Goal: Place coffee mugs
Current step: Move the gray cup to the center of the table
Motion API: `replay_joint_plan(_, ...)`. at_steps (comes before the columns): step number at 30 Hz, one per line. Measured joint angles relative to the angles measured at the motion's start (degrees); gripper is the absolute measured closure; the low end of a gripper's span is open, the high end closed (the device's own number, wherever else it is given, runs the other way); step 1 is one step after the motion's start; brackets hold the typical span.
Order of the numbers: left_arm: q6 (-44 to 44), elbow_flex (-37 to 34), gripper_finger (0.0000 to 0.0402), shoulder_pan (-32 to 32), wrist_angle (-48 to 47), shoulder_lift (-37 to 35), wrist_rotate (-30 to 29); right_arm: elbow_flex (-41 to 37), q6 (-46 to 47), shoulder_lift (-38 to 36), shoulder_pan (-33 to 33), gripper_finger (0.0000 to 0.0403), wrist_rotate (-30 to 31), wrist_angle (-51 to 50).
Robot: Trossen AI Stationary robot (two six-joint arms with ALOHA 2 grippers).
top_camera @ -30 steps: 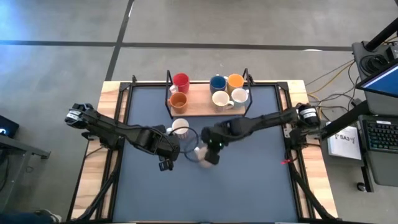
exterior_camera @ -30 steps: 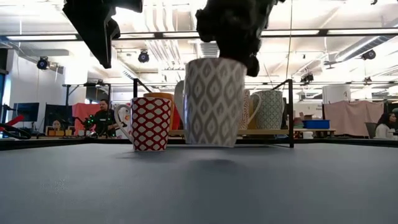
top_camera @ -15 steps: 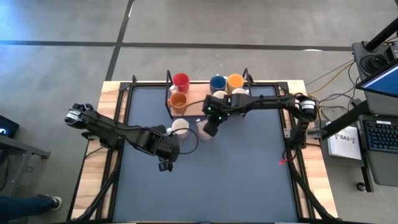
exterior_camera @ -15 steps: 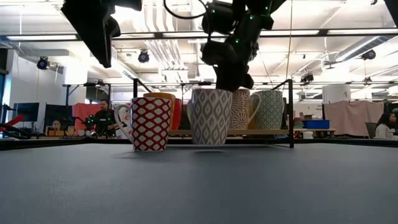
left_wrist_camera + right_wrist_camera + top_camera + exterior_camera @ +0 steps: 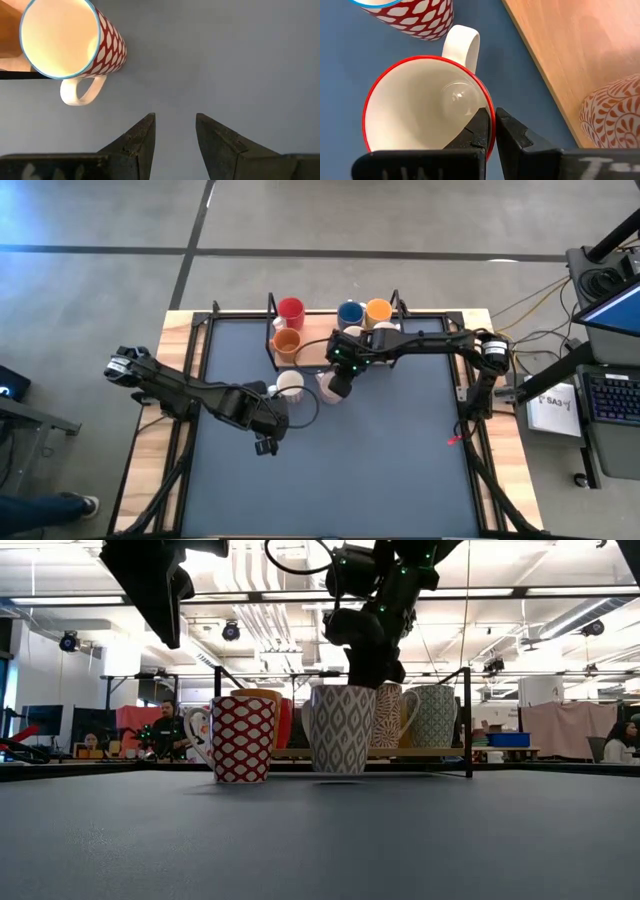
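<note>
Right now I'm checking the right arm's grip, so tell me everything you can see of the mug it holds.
The grey-patterned mug is a round, ceramic-looking cup with a grey-and-white diamond pattern outside, a white inside, a thin red rim and a white side handle. It stands upright, open end up, low over or on the dark mat just in front of the wooden tray, beside the red-patterned mug. The right gripper pinches its rim, one finger inside, one outside.

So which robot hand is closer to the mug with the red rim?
The right. Its gripper is shut on the red-rimmed mug, pinching the rim. The left gripper hangs open, apart from it.
</note>
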Motion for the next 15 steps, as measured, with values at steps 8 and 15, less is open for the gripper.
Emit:
replay_joint_plan(8,-0.35,0.0,0.0278,0.0,0.02,0.0,0.0,0.0,-1.86,0.05,0.02,0.039,-0.04,-0.02)
replay_joint_plan(15,-0.38,0.0,0.0278,0.02,0.02,0.0,0.0,0.0,-2.21,0.09,0.0,0.0392,0.02,-0.26)
